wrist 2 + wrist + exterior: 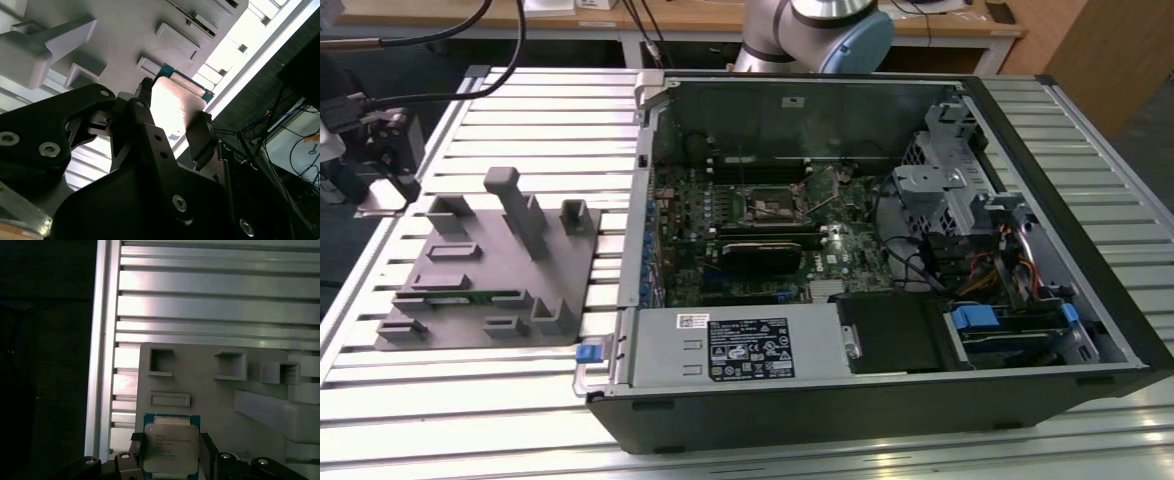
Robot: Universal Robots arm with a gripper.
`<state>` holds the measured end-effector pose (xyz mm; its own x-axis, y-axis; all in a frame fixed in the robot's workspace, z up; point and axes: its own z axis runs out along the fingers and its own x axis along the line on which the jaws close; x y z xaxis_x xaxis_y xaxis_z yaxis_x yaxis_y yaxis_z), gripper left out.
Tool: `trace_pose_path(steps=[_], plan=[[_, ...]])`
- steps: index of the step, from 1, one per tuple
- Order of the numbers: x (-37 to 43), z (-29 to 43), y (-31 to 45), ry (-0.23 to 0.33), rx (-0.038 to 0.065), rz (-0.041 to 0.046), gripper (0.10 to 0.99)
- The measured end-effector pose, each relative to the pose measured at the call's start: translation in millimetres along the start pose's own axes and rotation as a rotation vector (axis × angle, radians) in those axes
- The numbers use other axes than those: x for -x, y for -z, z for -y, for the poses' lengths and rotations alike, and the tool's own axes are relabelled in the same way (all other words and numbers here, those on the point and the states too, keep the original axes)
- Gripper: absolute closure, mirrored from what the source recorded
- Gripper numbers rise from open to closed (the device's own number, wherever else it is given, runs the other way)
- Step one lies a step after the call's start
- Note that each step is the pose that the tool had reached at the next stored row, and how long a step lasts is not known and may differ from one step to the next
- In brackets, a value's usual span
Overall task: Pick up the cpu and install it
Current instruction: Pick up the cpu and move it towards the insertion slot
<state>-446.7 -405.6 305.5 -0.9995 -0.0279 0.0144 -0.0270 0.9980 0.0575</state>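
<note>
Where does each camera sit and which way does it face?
Exterior view: off the arm, looking down on the slatted table, open computer case and grey fixture; the arm shows at the far side.
First wrist view: on the arm, looking past the gripper at the held cpu and grey fixture.
Second wrist view: on the arm, looking along the black fingers.
Shared: both wrist views show the cpu over the grey fixture.

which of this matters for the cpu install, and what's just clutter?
In the job:
cpu, held between the fingers of the gripper
socket

Just there:
grey fixture
power supply
drive cage
cables
slatted table
</note>
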Motion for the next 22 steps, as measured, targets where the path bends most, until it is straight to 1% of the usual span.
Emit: trace_pose_path(steps=[13, 22], plan=[[-0.2, -1.0, 13.8, 0.0, 0.0, 0.0, 0.557], [-0.3, -1.8, 26.1, 0.0, 0.0, 0.0, 0.557]])
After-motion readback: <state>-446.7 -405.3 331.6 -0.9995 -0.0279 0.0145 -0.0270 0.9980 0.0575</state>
